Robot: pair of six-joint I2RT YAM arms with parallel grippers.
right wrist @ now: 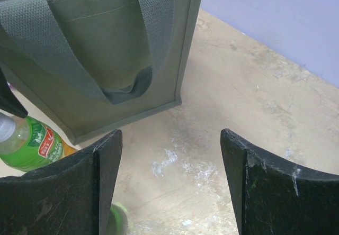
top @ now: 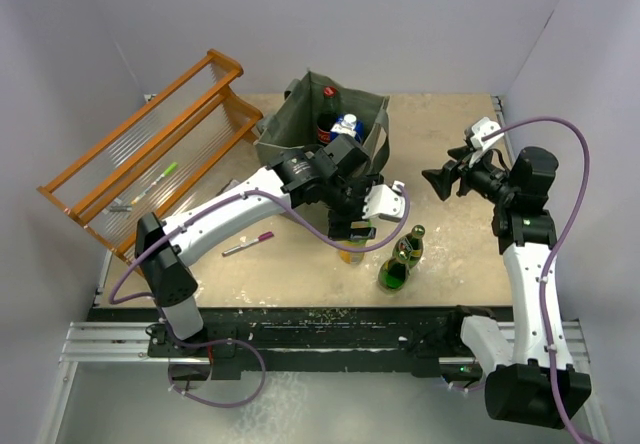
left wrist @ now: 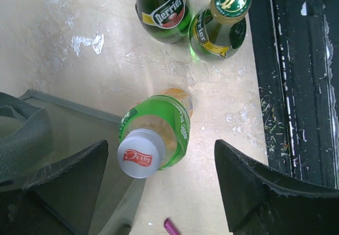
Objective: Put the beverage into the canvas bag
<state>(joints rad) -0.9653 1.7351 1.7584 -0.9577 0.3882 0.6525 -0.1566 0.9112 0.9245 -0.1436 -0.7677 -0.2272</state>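
The grey-green canvas bag (top: 283, 136) stands at the back centre and holds a dark red-capped bottle (top: 327, 114) and a blue-white carton (top: 347, 124). My left gripper (top: 350, 226) is open just in front of the bag, hovering over a plastic bottle (left wrist: 153, 134) with a green label and white cap; the cap sits between the fingers, nearer the left one, untouched. The bag's wall (left wrist: 63, 124) is close beside that bottle. My right gripper (top: 440, 179) is open and empty, right of the bag (right wrist: 106, 50), and sees the plastic bottle (right wrist: 32, 142) at its left.
Two green glass bottles (left wrist: 164, 5) (left wrist: 222, 18) stand right of the plastic bottle, near the table's black front rail (left wrist: 302, 87). An orange wooden rack (top: 150, 154) stands at the back left. A pink pen (top: 247, 247) lies left of the bottles.
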